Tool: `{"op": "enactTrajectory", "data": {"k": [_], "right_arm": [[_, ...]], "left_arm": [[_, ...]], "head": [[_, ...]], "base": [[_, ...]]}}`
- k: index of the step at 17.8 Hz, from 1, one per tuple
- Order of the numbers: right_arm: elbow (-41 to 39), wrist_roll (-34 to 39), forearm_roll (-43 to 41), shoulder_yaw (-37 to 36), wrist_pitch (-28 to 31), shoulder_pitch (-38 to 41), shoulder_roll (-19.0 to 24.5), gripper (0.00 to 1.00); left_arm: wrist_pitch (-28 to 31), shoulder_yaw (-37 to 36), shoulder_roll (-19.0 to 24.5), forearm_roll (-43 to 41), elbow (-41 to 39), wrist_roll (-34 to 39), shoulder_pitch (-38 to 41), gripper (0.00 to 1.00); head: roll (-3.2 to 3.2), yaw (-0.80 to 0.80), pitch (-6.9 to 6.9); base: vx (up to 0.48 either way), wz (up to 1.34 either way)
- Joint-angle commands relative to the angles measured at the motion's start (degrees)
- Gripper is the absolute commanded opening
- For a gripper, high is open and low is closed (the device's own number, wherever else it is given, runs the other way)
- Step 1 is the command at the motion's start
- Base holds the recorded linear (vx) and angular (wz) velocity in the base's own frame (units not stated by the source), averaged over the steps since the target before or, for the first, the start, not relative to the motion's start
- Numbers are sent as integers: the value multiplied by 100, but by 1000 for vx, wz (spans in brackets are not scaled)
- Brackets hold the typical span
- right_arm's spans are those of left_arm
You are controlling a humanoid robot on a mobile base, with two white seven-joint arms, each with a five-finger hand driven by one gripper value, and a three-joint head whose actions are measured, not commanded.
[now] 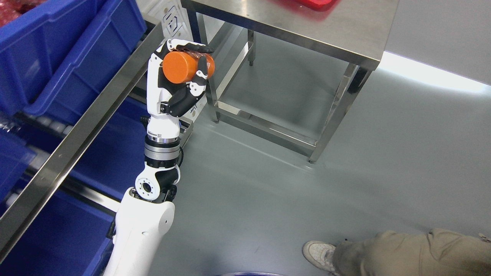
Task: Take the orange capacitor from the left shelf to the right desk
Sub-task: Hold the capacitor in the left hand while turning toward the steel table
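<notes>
Orange capacitor (183, 67) | smooth cylinder | gripped by left robot hand (180, 74)

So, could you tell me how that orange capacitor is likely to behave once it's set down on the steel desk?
The orange capacitor looks like a smooth, rigid cylinder, so on its side it would probably roll across the desk. The left hand holds it between fingers and thumb, suggesting it's fairly light.

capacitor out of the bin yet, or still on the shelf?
Out. The orange cylindrical capacitor is gripped in the left hand, in the air between the blue plastic shelf bins and the steel desk.
</notes>
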Motion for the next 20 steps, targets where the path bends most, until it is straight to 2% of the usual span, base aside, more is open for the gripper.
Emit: {"op": "enactTrajectory", "data": {"k": [1,11,20], "right_arm": [[-100,-1,35,-62,1,129,-102,100],[-100,-1,35,-62,1,129,-102,100],[-100,-1,44,-62,1,129,-102,100]], "left_arm": [[34,-93,100,0,13,5,3,2],[157,-84,100,0,13,13,-68,3],[289,-23,100,-9,13,13,-270,3]], "head": [[0,0,0],[0,0,0],[0,0,0]], "base": [[288,-283],[311,-285],[229,-138]]}}
